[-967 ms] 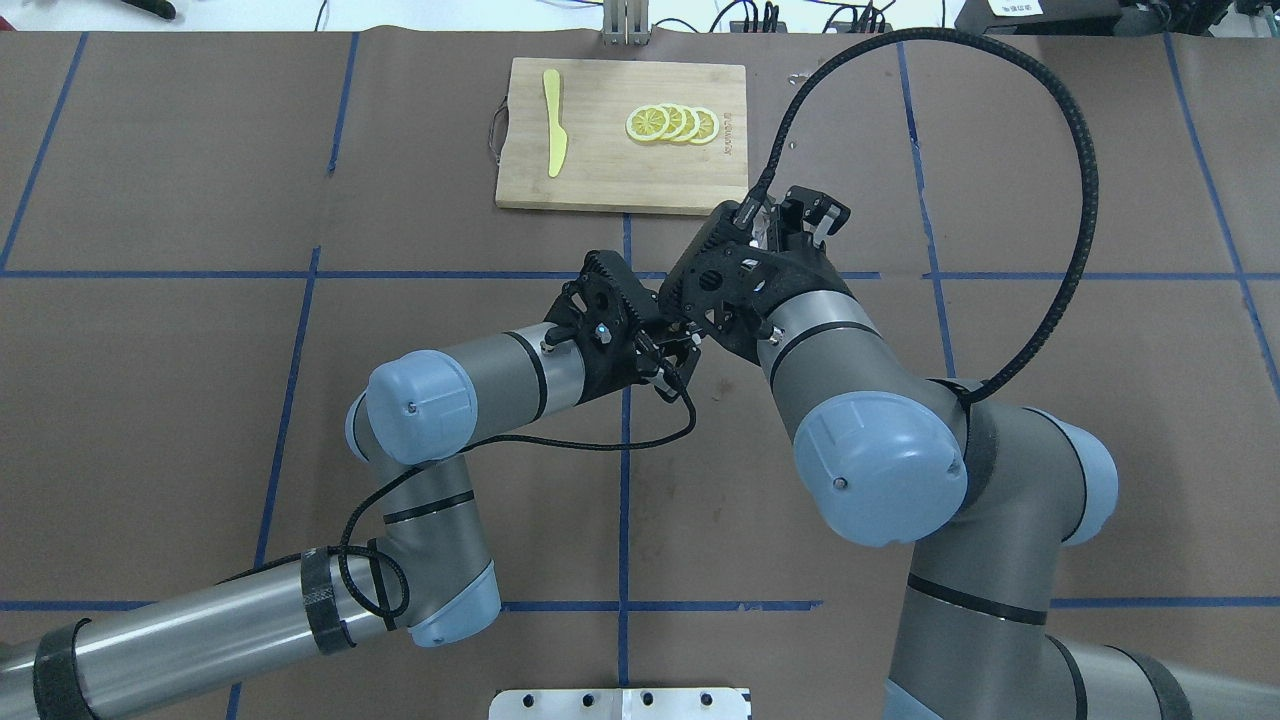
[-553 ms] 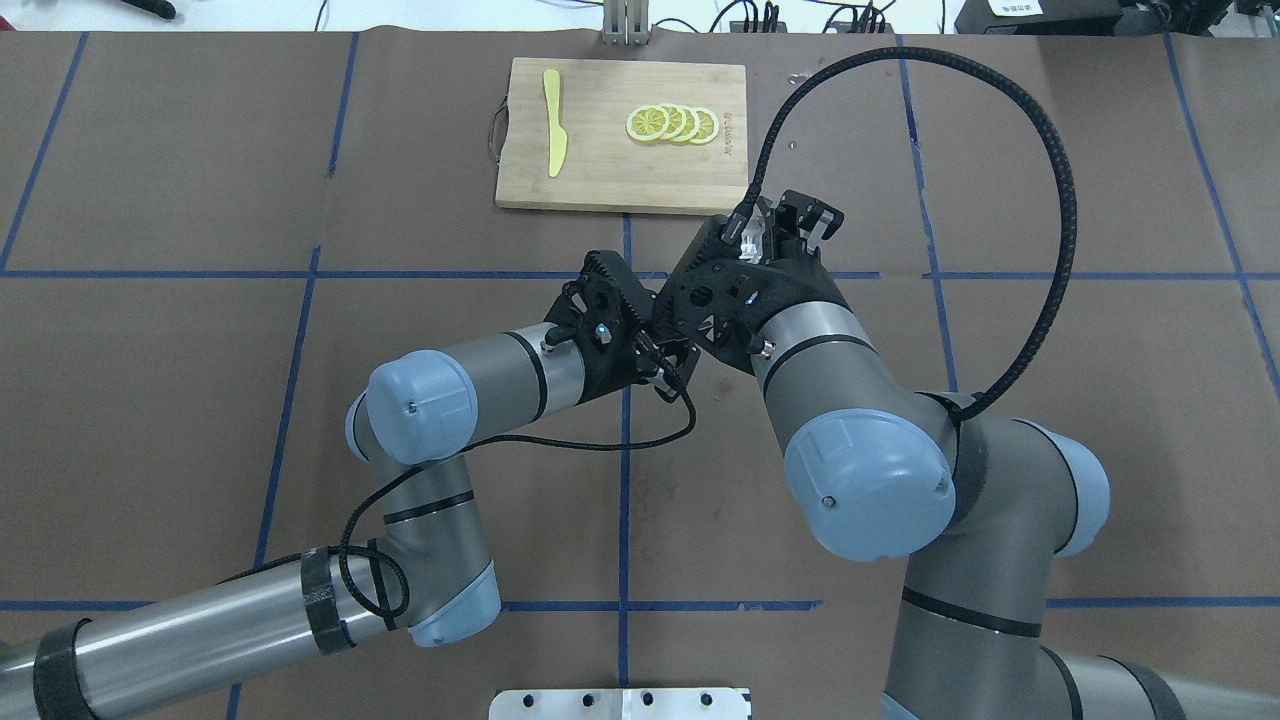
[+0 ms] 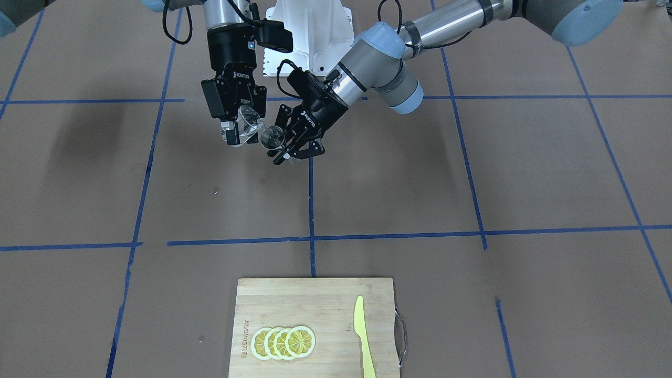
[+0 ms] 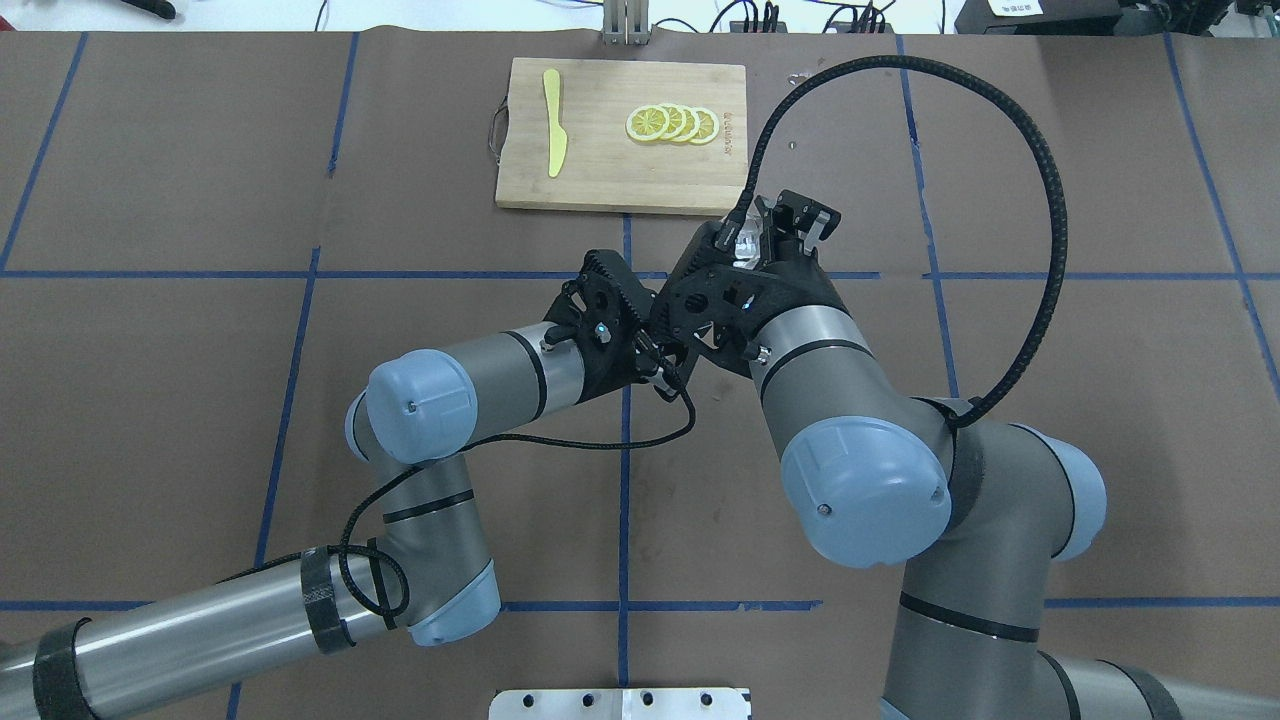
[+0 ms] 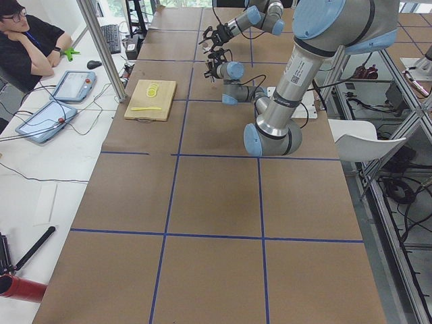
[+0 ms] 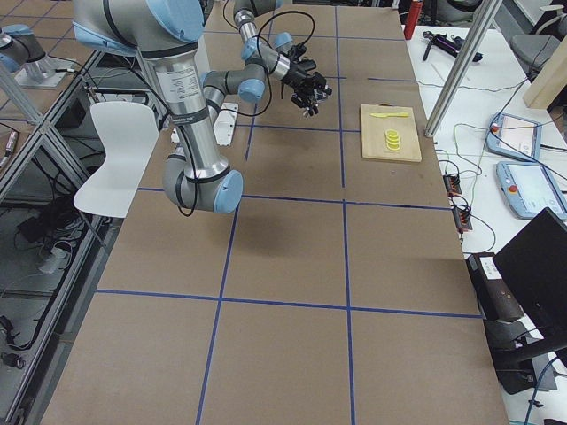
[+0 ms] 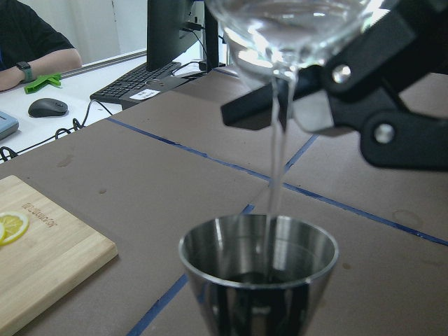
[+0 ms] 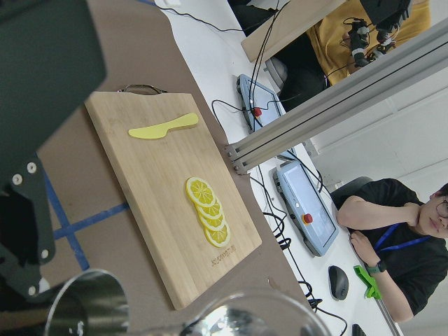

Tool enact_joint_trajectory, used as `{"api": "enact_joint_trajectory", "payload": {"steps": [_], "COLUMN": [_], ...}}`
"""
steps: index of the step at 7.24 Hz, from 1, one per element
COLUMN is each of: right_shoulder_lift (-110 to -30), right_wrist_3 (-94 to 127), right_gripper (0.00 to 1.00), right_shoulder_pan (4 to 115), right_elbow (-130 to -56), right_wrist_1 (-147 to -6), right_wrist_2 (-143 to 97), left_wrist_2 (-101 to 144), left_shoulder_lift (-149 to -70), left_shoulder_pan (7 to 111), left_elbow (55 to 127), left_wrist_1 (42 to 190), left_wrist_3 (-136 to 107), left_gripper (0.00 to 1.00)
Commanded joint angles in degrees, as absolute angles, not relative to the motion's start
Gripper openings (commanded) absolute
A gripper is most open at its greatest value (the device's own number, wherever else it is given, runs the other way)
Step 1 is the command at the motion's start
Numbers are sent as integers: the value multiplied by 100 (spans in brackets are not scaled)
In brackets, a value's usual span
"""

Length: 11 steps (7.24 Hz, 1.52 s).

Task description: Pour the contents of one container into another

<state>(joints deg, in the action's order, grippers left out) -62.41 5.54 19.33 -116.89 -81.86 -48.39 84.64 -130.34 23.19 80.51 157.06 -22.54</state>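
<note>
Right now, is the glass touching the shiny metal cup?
Apart. The left wrist view shows the glass above the metal cup, with only a thin stream of liquid crossing the gap.

The table (image 4: 150, 400) is covered in dull brown paper, crossed by blue tape lines (image 4: 150, 273) in a wide grid. The left arm (image 4: 480, 370) and the right arm (image 4: 830, 360) are both grey metal with pale blue joint caps. The left gripper (image 3: 287, 152) and right gripper (image 3: 241, 131) are matt black. The glass (image 7: 294, 28) is clear, and the stream of liquid (image 7: 276, 154) is colourless. The steel cup (image 7: 259, 280) is shiny silver, dark inside. The cutting board (image 4: 610, 170) is pale honey wood with a fine straight grain. The lemon slices (image 4: 672, 124) are bright yellow with paler rims, and the knife (image 4: 554, 122) is yellow-green.
</note>
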Motion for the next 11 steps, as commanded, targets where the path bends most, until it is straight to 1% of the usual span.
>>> {"api": "enact_joint_trajectory", "payload": {"steps": [1,5,7,9,11], "right_shoulder_lift": [-6188,-6152,-6178,-6205,-6502], "right_wrist_3": [571,1352,1528,1817,2633], "right_gripper": [0,0,0,0,0], "right_shoulder_pan": [1907,1872,1924,2003,2144], "right_elbow": [-11689,-11689,-11698,-11777,-11926], "right_wrist_1": [-8148,-8077,-7649,-7638,-7629], "right_wrist_2": [-4790,-4808,-4834,-4834,-4851], "left_wrist_2": [8464,8455,8455,8455,8455], "left_shoulder_lift": [-13034,-13025,-13034,-13025,-13017], "left_shoulder_pan": [2320,2338,2355,2373,2434], "left_elbow": [8051,8060,8060,8060,8060], "left_wrist_1": [15715,15890,15917,16005,16127], "left_wrist_3": [-2241,-2285,-2320,-2538,-2811], "left_gripper": [0,0,0,0,0]}}
